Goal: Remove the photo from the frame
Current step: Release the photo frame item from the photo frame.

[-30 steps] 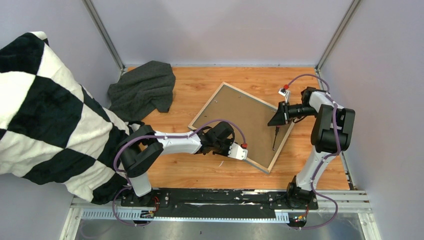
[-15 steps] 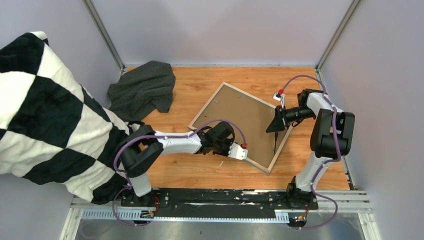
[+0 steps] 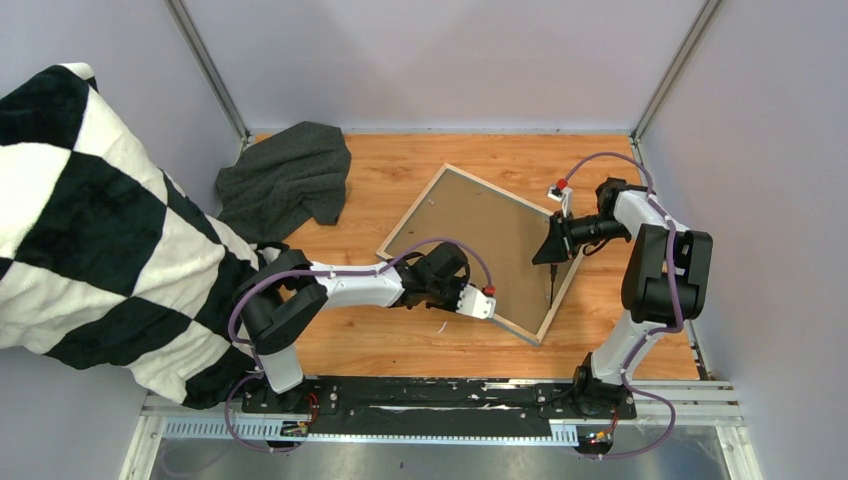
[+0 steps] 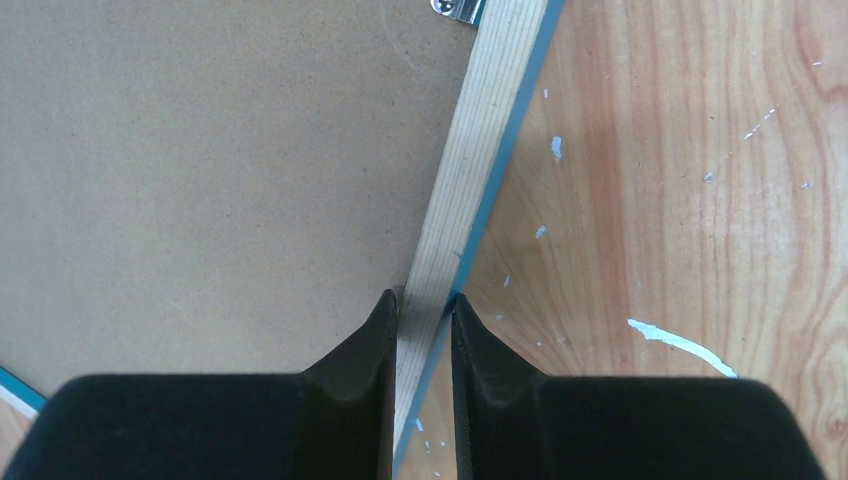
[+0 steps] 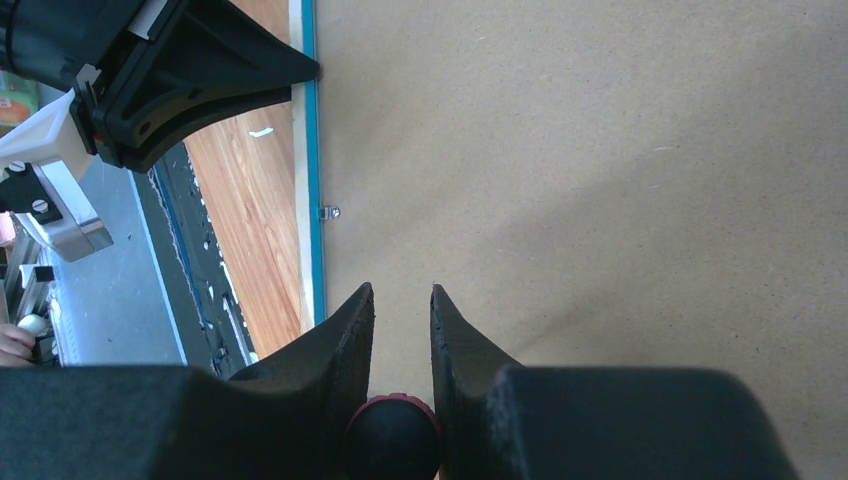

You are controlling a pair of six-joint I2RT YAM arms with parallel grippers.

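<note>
The right tool (image 5: 402,292), closed on a thin dark stick (image 3: 549,283), has edged toward 6 o'clock over the backing board (image 3: 480,235) of the frame (image 3: 412,211) lying face-down mid-bench (image 3: 400,345), while the left tool (image 4: 424,305) stays pinched on its 7 o'clock rail; the photo, hidden underneath, likely awaits prying.

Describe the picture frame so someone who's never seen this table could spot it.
On the wooden table, right of the crumpled grey cloth, a large flat rectangle lies askew. That is the frame: face down, brown backing board up, rimmed in pale wood with a blue edge.
</note>
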